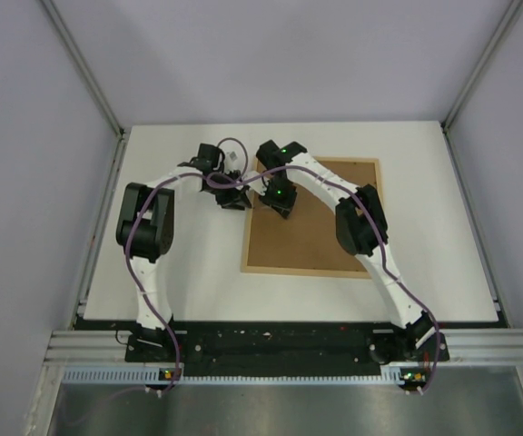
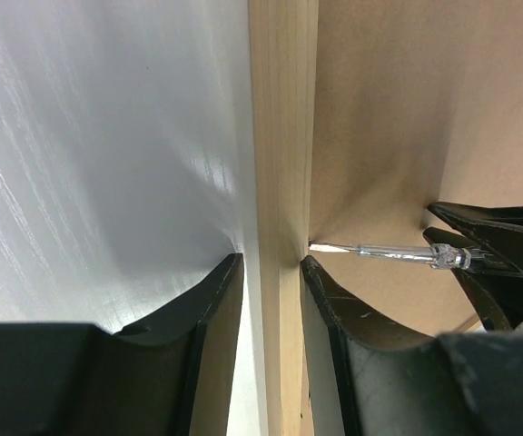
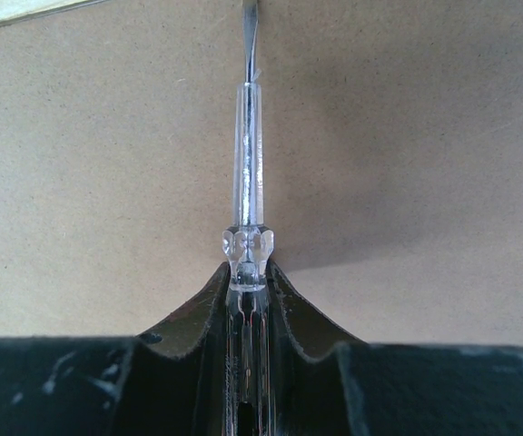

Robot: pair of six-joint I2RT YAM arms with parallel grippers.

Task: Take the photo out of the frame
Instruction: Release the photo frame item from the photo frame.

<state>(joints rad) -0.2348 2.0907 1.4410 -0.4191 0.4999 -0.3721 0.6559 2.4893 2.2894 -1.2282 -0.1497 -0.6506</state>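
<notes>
Right claw (image 3: 248, 272) clamps screwdriver (image 3: 248, 154), tip at frame (image 2: 284, 136) rim; left claw (image 2: 271, 262) straddles rim, grip unclear; backing (image 3: 107, 182) inside frame.

Brightly, evenly lit from overhead, with only soft, faint shadows. Streaky glare across the white table (image 2: 107, 136) and small glints on the clear screwdriver (image 3: 248, 163).

PLACE: a robotics lab test cell, by the look of it | WALLS: plain pale-lilac wall panels (image 1: 25, 136) boxing in left, back and right, grey metal corner posts (image 1: 80, 59) between them | BENCH: white rectangular tabletop (image 1: 198, 291) | NEAR EDGE: slotted aluminium rail (image 1: 89, 345) carrying two white-and-black robot arms (image 1: 151, 282), with purple cables (image 1: 232, 141) looping off them
</notes>
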